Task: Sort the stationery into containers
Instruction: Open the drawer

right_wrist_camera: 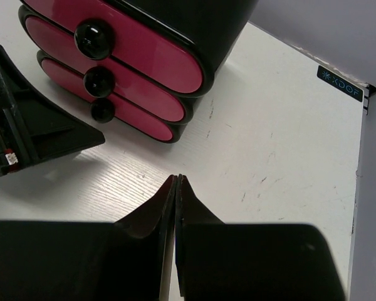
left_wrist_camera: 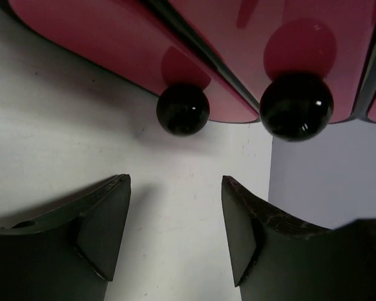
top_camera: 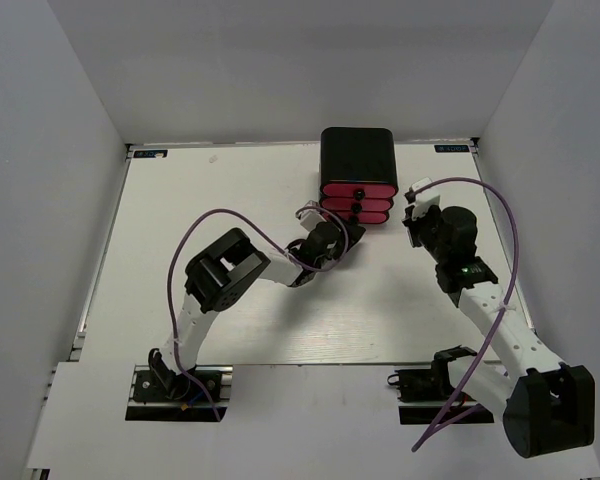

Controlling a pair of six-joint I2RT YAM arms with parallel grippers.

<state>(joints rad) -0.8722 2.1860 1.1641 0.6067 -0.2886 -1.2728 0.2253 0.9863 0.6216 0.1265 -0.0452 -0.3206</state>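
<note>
1. The three pink drawers (top_camera: pixel 358 203) sit stacked in a small black cabinet (top_camera: pixel 358 155) at the far edge of the surface (top_camera: pixel 230 200), a little right of its middle. All three look shut. No pen, marker or block shows in any view.
2. The drawers look like glossy hard plastic, so they are probably stiff and light. The cabinet may well slide toward the near edge when one drawer is pulled.
3. The place to take hold is a round black knob (left_wrist_camera: pixel 183 110). It looks smooth and likely slippery, so fingers would need to close behind its widest part.
4. The left hand (left_wrist_camera: pixel 174 200) is partly open and holds nothing. That knob lies just ahead of its gap and is not touched.
5. The right hand (right_wrist_camera: pixel 176 185) has its fingers pressed together with nothing between them. It hangs just right of the cabinet.
6. The left wrist view shows only two knobs, close up. The nearer one seems to belong to the lowest drawer.
7. The right wrist view shows all three knobs in one column.
8. Only the top view shows both arms and where the cabinet stands along the far edge.
</note>
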